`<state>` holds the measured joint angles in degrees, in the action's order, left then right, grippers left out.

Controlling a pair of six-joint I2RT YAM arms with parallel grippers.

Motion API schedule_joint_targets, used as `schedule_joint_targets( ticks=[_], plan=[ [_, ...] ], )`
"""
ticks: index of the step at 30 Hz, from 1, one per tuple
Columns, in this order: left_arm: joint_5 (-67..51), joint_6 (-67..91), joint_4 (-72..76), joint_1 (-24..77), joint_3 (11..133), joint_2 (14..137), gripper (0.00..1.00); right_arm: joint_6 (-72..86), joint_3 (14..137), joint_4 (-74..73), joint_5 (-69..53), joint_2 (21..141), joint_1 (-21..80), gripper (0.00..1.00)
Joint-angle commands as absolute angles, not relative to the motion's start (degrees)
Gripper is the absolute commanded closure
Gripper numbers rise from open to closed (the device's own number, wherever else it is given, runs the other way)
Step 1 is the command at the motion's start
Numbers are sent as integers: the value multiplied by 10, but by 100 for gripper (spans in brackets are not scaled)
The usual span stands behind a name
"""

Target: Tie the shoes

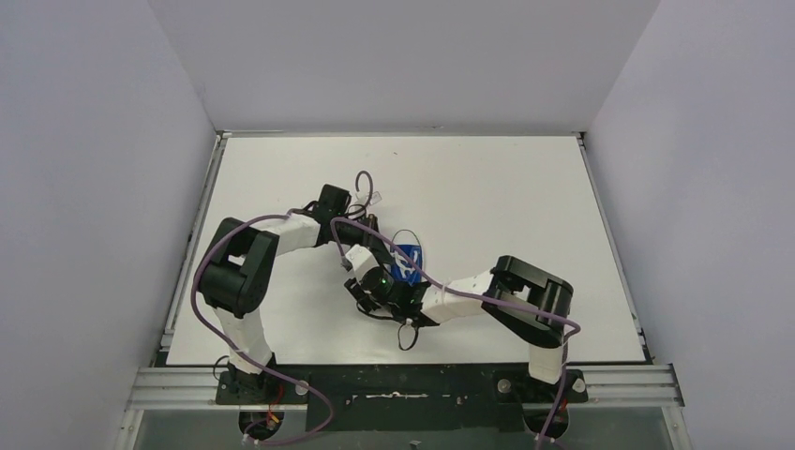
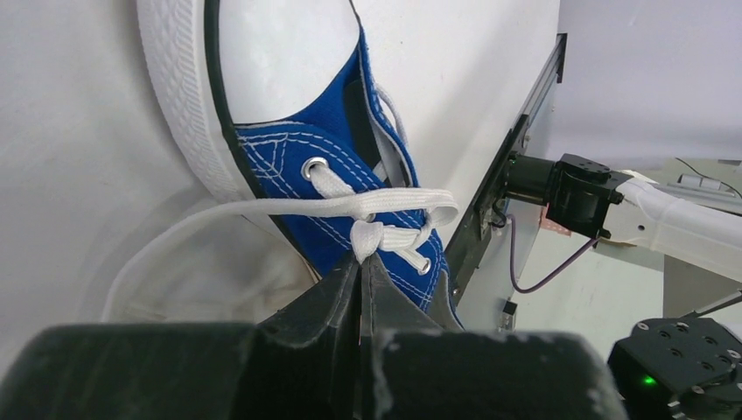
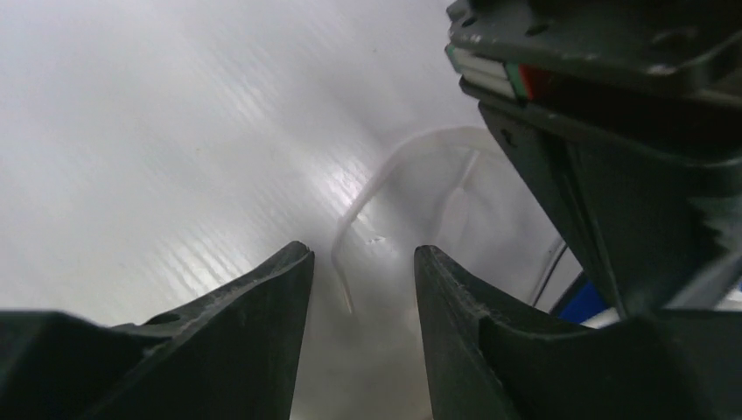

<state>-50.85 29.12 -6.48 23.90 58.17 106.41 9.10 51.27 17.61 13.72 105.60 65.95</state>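
- Down at the near edge of the table [image 1: 487,187], the two arm bases [image 1: 248,370] sit bolted side by side, and both arms bend in toward the middle.
- Farther in, the right gripper [image 3: 363,262] hangs low over the tabletop. It is released, jaws apart, and a loose white lace [image 3: 359,197] lies flat on the surface with its free end between the two fingers, nothing clamped.
- Just past it, the left gripper [image 2: 361,255] is clenched tight, its tips pinching the lace where it bunches by the lower eyelets.
- Right beyond those tips is the blue sneaker [image 2: 271,157], about mid-table, with its white sole rim showing in the left wrist view. One strand arcs from an eyelet out across the table.
- Past the far edge, plain white walls [image 1: 403,66] close things off.
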Motion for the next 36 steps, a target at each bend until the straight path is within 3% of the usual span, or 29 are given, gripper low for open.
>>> schedule_joint_targets(
  ticks=[1, 5, 9, 13, 16, 21, 31, 36],
  plan=[
    [-527, 278, -57, 238, 606, 1064, 100, 104, 539, 222, 148, 1082, 655, 55],
    [-527, 278, -57, 239, 608, 1064, 100, 122, 542, 208, 167, 1098, 655, 65],
    [-522, 275, -60, 239, 606, 1055, 100, 140, 550, 156, 148, 1087, 653, 100],
    [-516, 268, -71, 240, 597, 1039, 100, 197, 532, 118, -13, 988, 643, 100],
    [-508, 268, -64, 246, 583, 1017, 100, 316, 501, 120, -174, 912, 600, 100],
    [-503, 295, -33, 265, 562, 982, 100, 486, 470, 97, -344, 851, 545, 100],
    [-477, 307, -61, 304, 566, 999, 100, 425, 517, -110, -345, 750, 467, 100],
    [-464, 315, -47, 288, 560, 997, 100, 360, 563, -359, -346, 714, 459, 100]
  ],
)
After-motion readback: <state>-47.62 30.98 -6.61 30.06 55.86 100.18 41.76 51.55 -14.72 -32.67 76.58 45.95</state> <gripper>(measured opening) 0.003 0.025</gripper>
